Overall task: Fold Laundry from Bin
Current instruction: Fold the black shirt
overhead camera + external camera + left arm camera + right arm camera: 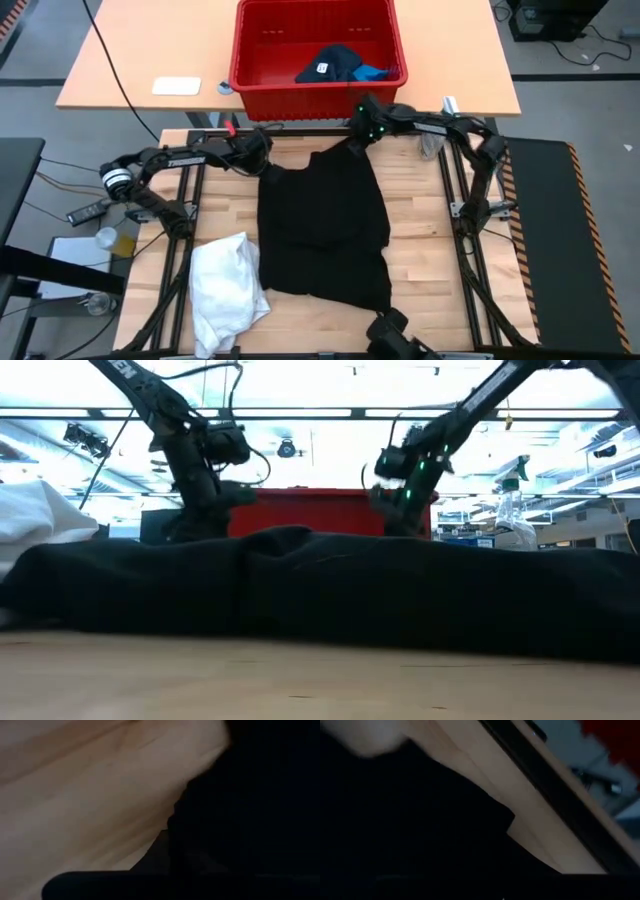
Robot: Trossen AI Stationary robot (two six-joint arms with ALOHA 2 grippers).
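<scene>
Item: table (pixel 420 250), black garment (pixel 320 225) spread at centre. Bin (pixel 318 45) at 12 o'clock. My left gripper (pixel 262 150) and right gripper (pixel 358 140) pinch its far corners; I'd lift both evenly, keeping cloth taut.

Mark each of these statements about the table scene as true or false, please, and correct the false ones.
1. The black garment lies spread on the wooden table. True.
2. The red bin is empty. False: a dark navy garment and a small blue one lie in it.
3. The white garment is folded on top of the black one. False: it lies crumpled beside it, on the left arm's side.
4. Both the left gripper and the right gripper are at the black garment's edge nearest the bin. True.
5. Both grippers are wide open. False: both are shut.
</scene>
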